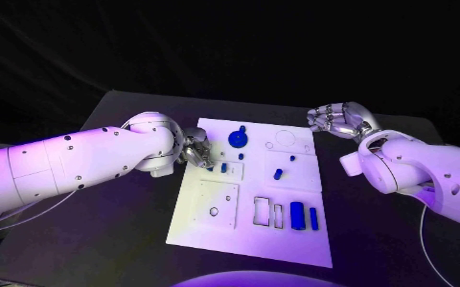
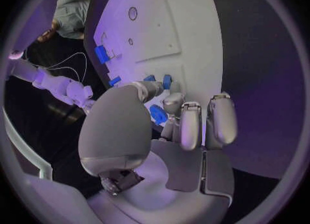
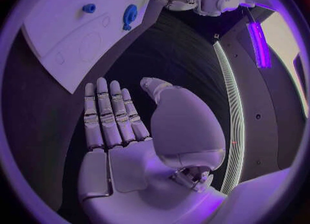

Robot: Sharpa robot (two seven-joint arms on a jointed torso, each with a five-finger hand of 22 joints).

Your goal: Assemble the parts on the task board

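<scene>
In the head view, the flat white rectangular task board is lying on the matte black table, its surface cut with shallow outlined recesses: rectangles toward the near end and a faint ring toward the far right. The left hand, silver and glossy, is sitting at the board's left edge with its fingers curled in over the board; its fingertips are hiding whatever lies under them, so I cannot tell from here whether it is grasping anything. A round blue disc-shaped part is lying just beyond that hand, a small blue peg near the board's middle, and two upright blue bars are standing side by side near the right near corner. The right hand is hovering off the board's far right corner, fingers bent loosely and apart, holding nothing. In the left wrist view, the left hand's fingers are bending down toward the board, with a small blue part partly hidden between thumb and fingers; contact is hard to make out. In the right wrist view, the right hand is lying released, fingers straight and side by side, well apart from the board's corner.
</scene>
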